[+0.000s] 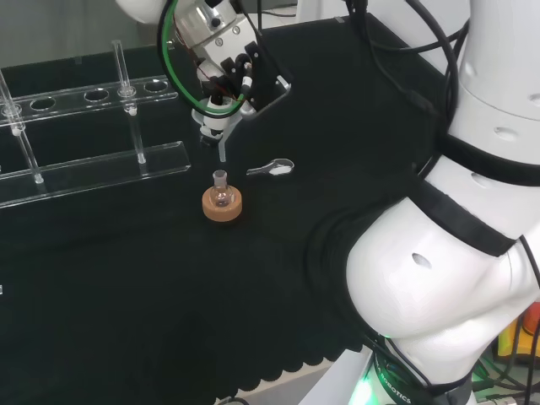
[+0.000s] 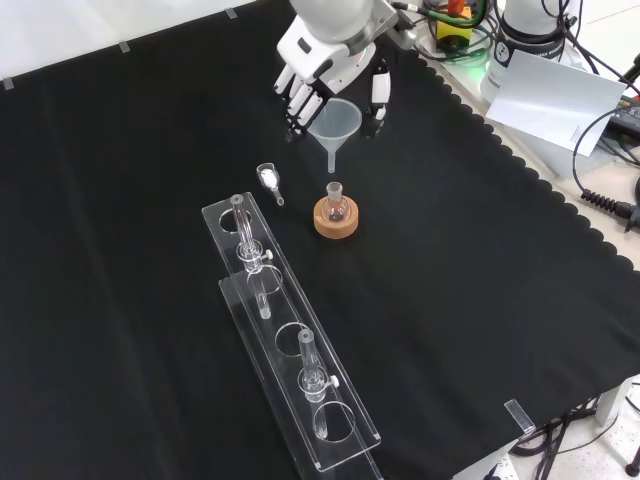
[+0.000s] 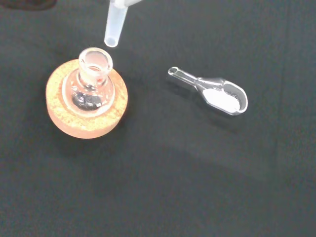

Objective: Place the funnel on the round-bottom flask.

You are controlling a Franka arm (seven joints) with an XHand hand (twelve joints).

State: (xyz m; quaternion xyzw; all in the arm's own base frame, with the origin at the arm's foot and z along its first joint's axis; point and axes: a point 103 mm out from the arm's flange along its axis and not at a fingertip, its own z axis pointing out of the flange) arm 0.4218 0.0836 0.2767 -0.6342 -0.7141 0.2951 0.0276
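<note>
One funnel hangs in our hand, pinched by the rim between curled fingers. Its tip sits above the flask, a bit off the mouth, we think. If we go down crooked, the tip may hit the rim and tip the flask off its cork ring. The funnel is clear, wide on top, thin below. A scoop with white powder lies near.

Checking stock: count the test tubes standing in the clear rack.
2. One test tube stands at the rack's far end in the front view, another nearer the camera. Clear glass may hide more.
</note>
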